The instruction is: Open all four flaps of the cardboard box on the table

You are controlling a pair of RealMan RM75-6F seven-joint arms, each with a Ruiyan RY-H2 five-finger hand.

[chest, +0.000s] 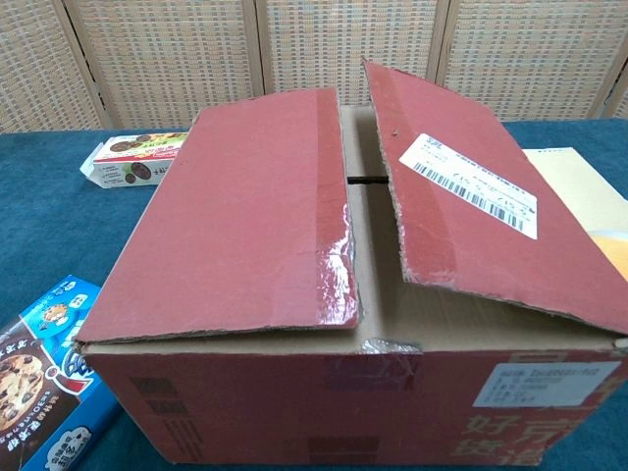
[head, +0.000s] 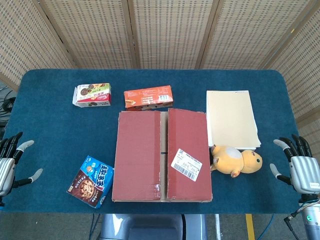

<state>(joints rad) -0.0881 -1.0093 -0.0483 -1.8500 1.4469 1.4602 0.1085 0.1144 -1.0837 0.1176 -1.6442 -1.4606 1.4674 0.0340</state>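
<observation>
Centrally on the blue table [head: 60,125] sat the red cardboard box [head: 162,155], close to the near edge. Its two long top flaps were down but not flat: the left flap [chest: 245,211] lay nearly level, while the right flap [chest: 481,216] was tilted up along the middle seam, leaving a gap through which the plain brown inner flaps showed. A white shipping label [head: 186,164] with a barcode was stuck on the right flap, toward its near end, and torn clear tape clung to the near edges of both flaps.

Both hands were well apart from the box and touching nothing. The left hand [head: 12,162] hovered at the left edge of the table, its fingers spread wide and empty. The right hand [head: 298,167] hovered at the right edge, likewise empty, with fingers fanned apart and pointing forward. Neither hand showed in the chest view.

Just beyond the far side of the box lay an orange snack box [head: 148,97], and further left of it a white biscuit box [head: 92,95] with a green and red print. Near the box's left near corner, a blue cookie box [head: 91,181] lay at an angle. To the right of the box, a pale cream booklet [head: 232,119] lay flat, just beside the box's far right corner. At the booklet's near end, a yellow plush toy [head: 236,160] lay on its side, close against the box's right wall.
</observation>
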